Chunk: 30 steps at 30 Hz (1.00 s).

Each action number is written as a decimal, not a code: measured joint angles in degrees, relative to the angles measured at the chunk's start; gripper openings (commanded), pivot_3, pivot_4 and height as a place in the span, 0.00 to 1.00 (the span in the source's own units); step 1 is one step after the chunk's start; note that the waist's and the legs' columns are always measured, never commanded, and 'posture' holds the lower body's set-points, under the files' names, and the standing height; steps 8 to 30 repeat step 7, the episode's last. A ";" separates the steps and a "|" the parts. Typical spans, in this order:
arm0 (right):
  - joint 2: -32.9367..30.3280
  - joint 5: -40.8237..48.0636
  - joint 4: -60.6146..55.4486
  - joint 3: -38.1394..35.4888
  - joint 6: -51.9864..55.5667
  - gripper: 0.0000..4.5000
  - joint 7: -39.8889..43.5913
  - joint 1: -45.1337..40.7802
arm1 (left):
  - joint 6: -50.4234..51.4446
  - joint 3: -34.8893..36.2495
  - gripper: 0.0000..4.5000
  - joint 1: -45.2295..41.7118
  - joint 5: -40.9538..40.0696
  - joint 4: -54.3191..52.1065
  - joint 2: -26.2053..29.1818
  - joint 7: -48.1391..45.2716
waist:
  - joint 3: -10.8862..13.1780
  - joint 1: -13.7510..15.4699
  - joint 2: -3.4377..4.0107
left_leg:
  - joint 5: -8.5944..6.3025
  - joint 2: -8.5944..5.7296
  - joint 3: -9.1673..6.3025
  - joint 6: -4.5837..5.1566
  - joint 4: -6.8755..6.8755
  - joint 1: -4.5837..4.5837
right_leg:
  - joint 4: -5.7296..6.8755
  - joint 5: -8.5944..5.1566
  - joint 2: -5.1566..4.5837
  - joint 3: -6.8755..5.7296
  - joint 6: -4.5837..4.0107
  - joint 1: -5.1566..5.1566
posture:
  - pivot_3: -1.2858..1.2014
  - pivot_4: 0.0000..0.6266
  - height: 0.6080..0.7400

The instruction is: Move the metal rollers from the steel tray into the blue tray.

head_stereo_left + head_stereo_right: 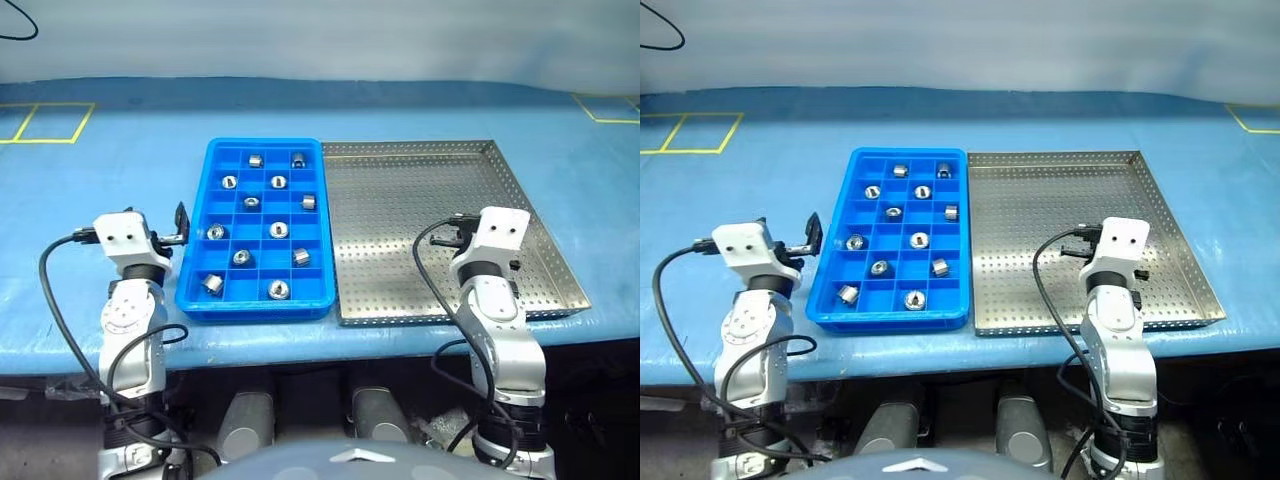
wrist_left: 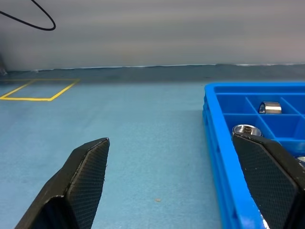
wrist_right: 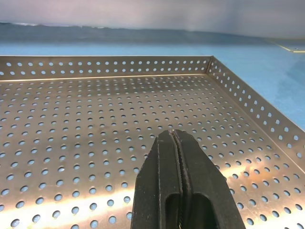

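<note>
The metal rollers (image 1: 279, 230) all lie in the blue tray (image 1: 195, 273), one to a compartment, scattered over its grid from the far row to the near row; some stand on end with the central hole up, others lie tipped on their sides. The blue tray sits on the blue table (image 1: 120, 170), long side running away from the robot, with its right wall just beside the left rim of the steel tray (image 1: 420, 200). The steel tray's perforated base is bare.

The left gripper (image 1: 182, 228) hovers just off the blue tray's near left edge, outside its wall, pointing forward and about level. Its two black fingers (image 2: 81, 176) stand wide apart with nothing between them; in the left wrist view one finger is over the table cloth and the other lines up over the tray's near compartments.

The right gripper (image 3: 181, 157) is held above the near part of the steel tray, pointing forward and level over the perforated base. Its fingers are pressed flat together, holding nothing.

Both forearms rise from below the table's front edge, wrists level, cables looping beside them. Yellow tape squares (image 1: 45, 122) mark the table's far corners.
</note>
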 measured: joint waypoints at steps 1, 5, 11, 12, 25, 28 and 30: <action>0.00 -0.03 0.00 0.00 0.14 0.00 0.27 -0.02 | -0.11 -0.16 0.99 -0.27 -0.07 0.22 0.08 -0.52 | -0.02 0.00 0.03 | 0.00 0.00 0.00 0.00 0.00 0.00 | 0.00 0.00 0.00 0.00 0.00 0.00 | 0.49 0.24 1.00; -1.30 -0.10 -0.05 1.02 0.95 0.00 3.07 0.27 | -0.11 -1.35 0.99 -0.47 -1.19 0.55 0.77 -2.96 | -0.03 -0.09 0.04 | 0.00 0.00 0.00 0.00 -0.04 0.00 | -0.01 0.00 0.01 0.00 -0.01 -0.03 | 0.48 0.24 1.00; -1.77 -0.10 -0.14 1.58 1.59 0.00 4.56 1.06 | -0.10 -1.46 0.99 -0.48 -1.25 0.55 1.09 -3.52 | -0.03 -0.10 0.05 | 0.00 0.02 0.00 0.00 -0.05 0.00 | -0.01 0.00 0.03 0.00 -0.02 -0.03 | 0.48 0.24 1.00; -1.77 -0.10 -0.14 1.58 1.59 0.00 4.56 1.06 | -0.10 -1.46 0.99 -0.48 -1.25 0.55 1.09 -3.52 | -0.03 -0.10 0.05 | 0.00 0.02 0.00 0.00 -0.05 0.00 | -0.01 0.00 0.03 0.00 -0.02 -0.03 | 0.48 0.24 1.00; -1.77 -0.10 -0.14 1.58 1.59 0.00 4.56 1.06 | -0.10 -1.46 0.99 -0.48 -1.25 0.55 1.09 -3.52 | -0.03 -0.10 0.05 | 0.00 0.02 0.00 0.00 -0.05 0.00 | -0.01 0.00 0.03 0.00 -0.02 -0.03 | 0.48 0.24 1.00; -1.77 -0.10 -0.14 1.58 1.59 0.00 4.56 1.06 | -0.10 -1.46 0.99 -0.48 -1.25 0.55 1.09 -3.52 | -0.03 -0.10 0.05 | 0.00 0.02 0.00 0.00 -0.05 0.00 | -0.01 0.00 0.03 0.00 -0.02 -0.03 | 0.48 0.24 1.00; -1.77 -0.10 -0.14 1.58 1.59 0.00 4.56 1.06 | -0.10 -1.46 0.99 -0.48 -1.25 0.55 1.09 -3.52 | -0.03 -0.10 0.05 | 0.00 0.02 0.00 0.00 -0.05 0.00 | -0.01 0.00 0.03 0.00 -0.02 -0.03 | 0.48 0.24 1.00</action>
